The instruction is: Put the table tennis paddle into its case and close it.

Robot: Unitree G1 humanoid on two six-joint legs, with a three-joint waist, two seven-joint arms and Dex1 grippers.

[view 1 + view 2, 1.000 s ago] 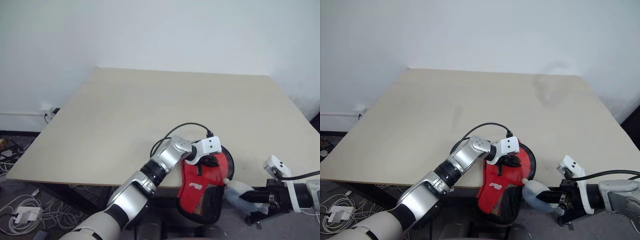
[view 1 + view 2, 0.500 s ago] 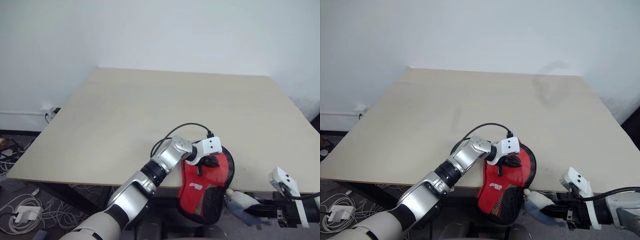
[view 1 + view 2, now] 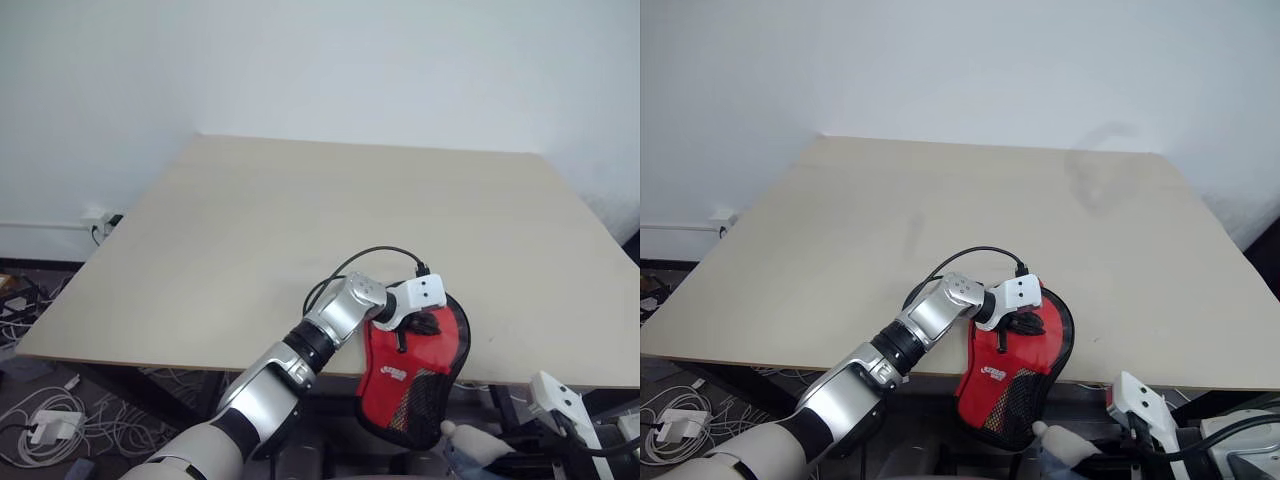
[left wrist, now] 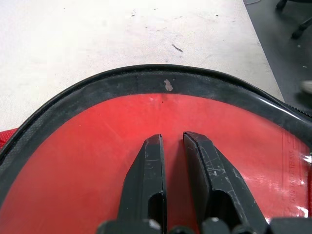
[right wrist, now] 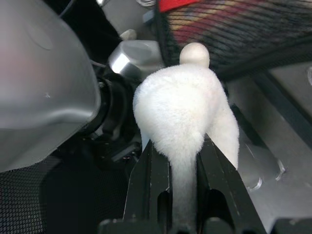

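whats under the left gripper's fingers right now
The left gripper presses on the case, on its red face inside the black zip rim, which overhangs the table edge. Whether the paddle is inside is covered.

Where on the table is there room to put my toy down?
Almost all of the table is bare: the whole far half up to the wall, plus the left and right sides. The crowded spot is the near edge, where the left end effector presses on the case that hangs over the edge.

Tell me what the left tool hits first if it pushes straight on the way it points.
The left tool already lies on the case; straight ahead it would likely meet the case's black zip rim, then bare table.
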